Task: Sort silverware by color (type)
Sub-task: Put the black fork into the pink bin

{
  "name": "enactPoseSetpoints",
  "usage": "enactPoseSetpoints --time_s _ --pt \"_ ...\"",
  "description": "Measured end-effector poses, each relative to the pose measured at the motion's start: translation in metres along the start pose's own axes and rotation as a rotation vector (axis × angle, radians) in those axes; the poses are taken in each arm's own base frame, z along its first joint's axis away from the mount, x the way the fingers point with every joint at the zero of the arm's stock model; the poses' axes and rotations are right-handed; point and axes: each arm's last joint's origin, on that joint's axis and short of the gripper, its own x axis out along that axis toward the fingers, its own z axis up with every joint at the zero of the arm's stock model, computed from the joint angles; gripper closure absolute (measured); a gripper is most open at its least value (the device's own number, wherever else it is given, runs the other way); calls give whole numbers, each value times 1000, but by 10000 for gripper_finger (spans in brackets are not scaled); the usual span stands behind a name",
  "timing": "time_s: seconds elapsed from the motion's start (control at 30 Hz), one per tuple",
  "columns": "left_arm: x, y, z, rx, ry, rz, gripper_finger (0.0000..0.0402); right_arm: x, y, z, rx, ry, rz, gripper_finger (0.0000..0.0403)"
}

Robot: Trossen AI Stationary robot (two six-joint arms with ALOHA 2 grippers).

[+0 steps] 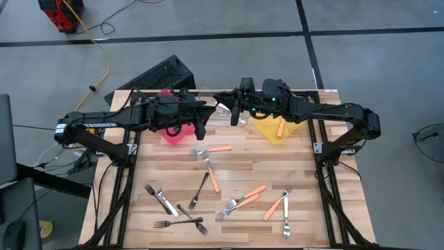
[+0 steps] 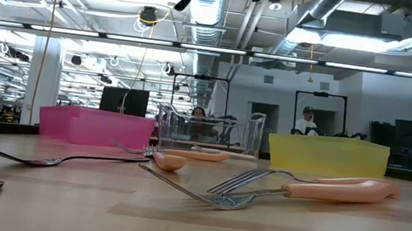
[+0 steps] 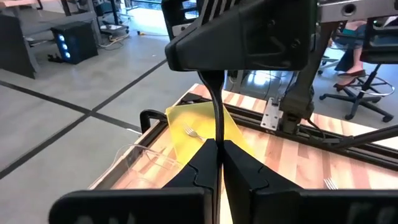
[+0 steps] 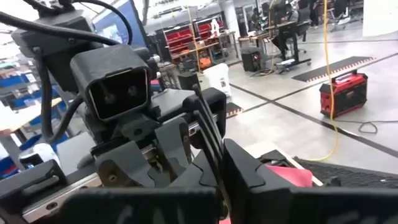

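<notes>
Both grippers meet high over the table's far side, between the pink bin (image 1: pixel 173 134) and the yellow bin (image 1: pixel 276 132). My left gripper (image 1: pixel 202 125) and my right gripper (image 1: pixel 234 117) are each shut on one thin black fork (image 3: pixel 217 118), which runs between them. Black forks (image 1: pixel 199 191), silver forks (image 1: pixel 161 200) and orange-handled forks (image 1: pixel 215 148) lie flat on the table's near half. One orange-handled fork (image 1: pixel 279 128) lies in the yellow bin. A silver fork (image 1: pixel 222 109) lies in the clear bin. My left gripper (image 3: pixel 219 149) pinches the black fork's thin shaft (image 3: pixel 217 138) between its two fingers; the fork runs on along the fingers to the other gripper, lifted clear of the table. My right gripper (image 4: pixel 214 171) pinches the fork's other end (image 4: pixel 208 140) between its fingers, facing the left gripper; which end it has, I cannot tell.
The three bins stand in a row along the far edge: pink (image 2: pixel 95 126), clear (image 2: pixel 208 131), yellow (image 2: pixel 329 152). Loose forks lie scattered over the near half of the table (image 1: pixel 243 167). The arm frames run along both side edges.
</notes>
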Motion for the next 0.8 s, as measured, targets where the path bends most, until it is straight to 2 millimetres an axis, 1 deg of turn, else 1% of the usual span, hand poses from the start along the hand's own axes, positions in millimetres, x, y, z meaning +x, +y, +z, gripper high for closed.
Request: enactPoseSetpoints --time_s 0.07,0.17,0.3,0.4,0.5,0.6,0.77,0.8 --pt "0 0 0 -15 2 6 389 0 -1 -1 2 14 -7 380" --pt "-2 1 0 -14 -2 18 363 1 -2 -4 -2 39 -18 380" --pt "-10 4 -3 8 48 24 314 0 -5 -3 -6 38 -27 380" --pt "-19 9 -6 31 98 65 273 0 -7 -3 -3 41 -33 380" --pt "-34 15 -6 37 121 101 239 0 -10 -3 -2 37 -57 380" --pt "-53 22 -2 36 106 143 217 0 -11 -4 -5 42 -104 380" --pt "-89 37 5 27 44 266 208 0 -17 -2 -10 21 -165 380" --pt "-96 40 6 23 30 292 208 4 -20 -5 -11 18 -185 380"
